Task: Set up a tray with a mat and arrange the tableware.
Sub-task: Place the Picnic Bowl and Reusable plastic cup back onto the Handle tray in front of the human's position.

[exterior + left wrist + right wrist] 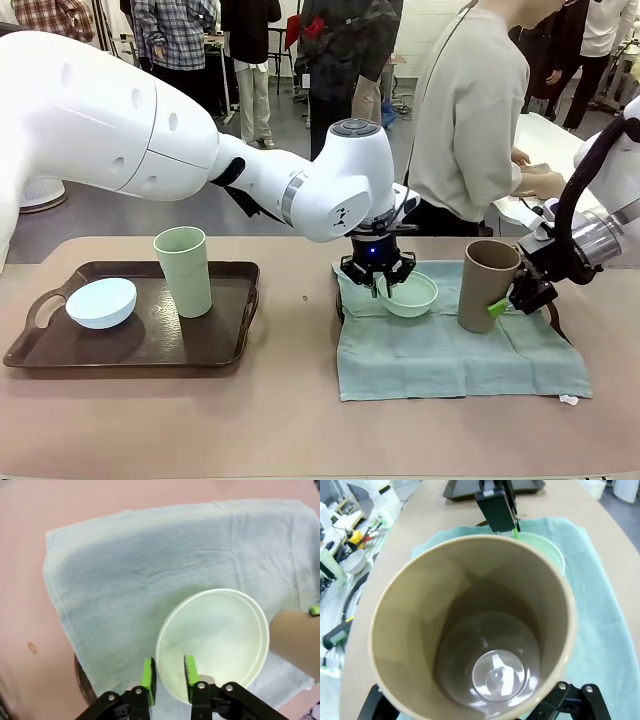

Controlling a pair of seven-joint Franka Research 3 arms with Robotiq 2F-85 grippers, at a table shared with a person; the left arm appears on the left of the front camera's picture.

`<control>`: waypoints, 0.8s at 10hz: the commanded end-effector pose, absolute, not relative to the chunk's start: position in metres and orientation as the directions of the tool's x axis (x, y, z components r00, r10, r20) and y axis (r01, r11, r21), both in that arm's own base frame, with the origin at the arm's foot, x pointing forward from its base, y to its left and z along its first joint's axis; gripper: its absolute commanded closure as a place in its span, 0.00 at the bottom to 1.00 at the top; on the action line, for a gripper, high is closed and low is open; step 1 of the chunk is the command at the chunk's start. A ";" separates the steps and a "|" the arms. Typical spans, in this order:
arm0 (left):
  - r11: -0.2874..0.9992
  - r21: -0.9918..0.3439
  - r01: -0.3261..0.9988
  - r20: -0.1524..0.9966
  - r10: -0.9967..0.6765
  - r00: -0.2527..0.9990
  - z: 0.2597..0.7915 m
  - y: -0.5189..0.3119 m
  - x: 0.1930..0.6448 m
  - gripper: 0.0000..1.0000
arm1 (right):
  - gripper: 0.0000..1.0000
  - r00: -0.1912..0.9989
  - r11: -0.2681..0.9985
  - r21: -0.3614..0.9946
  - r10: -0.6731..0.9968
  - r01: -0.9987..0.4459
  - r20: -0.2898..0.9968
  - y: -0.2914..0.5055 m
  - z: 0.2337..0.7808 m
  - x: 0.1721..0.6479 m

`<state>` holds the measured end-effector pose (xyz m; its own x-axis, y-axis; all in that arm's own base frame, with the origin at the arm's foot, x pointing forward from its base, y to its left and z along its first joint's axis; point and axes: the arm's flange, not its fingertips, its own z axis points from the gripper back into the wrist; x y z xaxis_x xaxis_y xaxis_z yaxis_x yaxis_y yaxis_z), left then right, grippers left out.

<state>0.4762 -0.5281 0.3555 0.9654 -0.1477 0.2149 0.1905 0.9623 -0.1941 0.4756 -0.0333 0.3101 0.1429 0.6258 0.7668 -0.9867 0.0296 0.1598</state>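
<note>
**A:** How far along does the setting look?

**B:** About halfway, I'd say. The pale teal mat (450, 360) lies spread out over a dark brown tray, right of centre in the front view. The mint green bowl (415, 297) and the brown cup (485, 285) both stand on it, the cup upright just right of the bowl.

**A:** And the other pieces?

**B:** The pale blue bowl (100, 302) and the light green cup (183, 270) sit on the dark brown tray (30, 355) at the lower left, well apart from the mat. They probably have to join the other two, so that's what's left.

**A:** Is the mat on a tray of its own?

**B:** A dark edge (84, 682) peeks out from under the mat's corner in the left wrist view. It belongs to the tray underneath.

**A:** What are the arms doing?

**B:** The left gripper (169, 672) is at the mint bowl's near rim, with one finger outside and one inside. There's visible slack around the thin wall, so its jaws are apart and not pinching. The bowl rests on the mat.

**A:** And the right one?

**B:** The right gripper (500, 305) is around the brown cup low on its side, and a green pad lies against the wall. Whether it is clamping or has let go, I can't tell. The cup stands on the mat either way.
</note>
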 end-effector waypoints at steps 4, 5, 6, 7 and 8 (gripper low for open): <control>0.932 -0.238 0.272 0.250 -0.212 0.945 0.382 -0.510 0.458 0.38 | 0.00 0.406 0.255 0.333 0.735 -0.908 0.543 -0.062 0.349 0.457; 0.927 -0.242 0.285 0.262 -0.220 0.940 0.388 -0.507 0.455 0.29 | 0.00 0.411 0.274 0.318 0.733 -0.908 0.542 -0.066 0.356 0.458; 0.927 -0.240 0.288 0.270 -0.221 0.937 0.394 -0.504 0.451 0.18 | 0.00 0.422 0.294 0.313 0.736 -0.903 0.528 -0.069 0.363 0.456; 0.929 -0.228 0.293 0.257 -0.233 0.938 0.402 -0.499 0.445 0.09 | 0.00 0.452 0.317 0.337 0.749 -0.887 0.485 -0.064 0.376 0.449; 0.928 -0.204 0.311 0.253 -0.257 0.933 0.414 -0.493 0.437 0.00 | 0.00 0.483 0.356 0.350 0.774 -0.866 0.409 -0.054 0.398 0.439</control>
<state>0.4515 -0.5122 0.4060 0.9361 -0.2206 0.2739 0.2803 0.9384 -0.2021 0.4552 -0.0691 0.3804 0.4426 0.7485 0.4939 -0.8924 0.3135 0.3246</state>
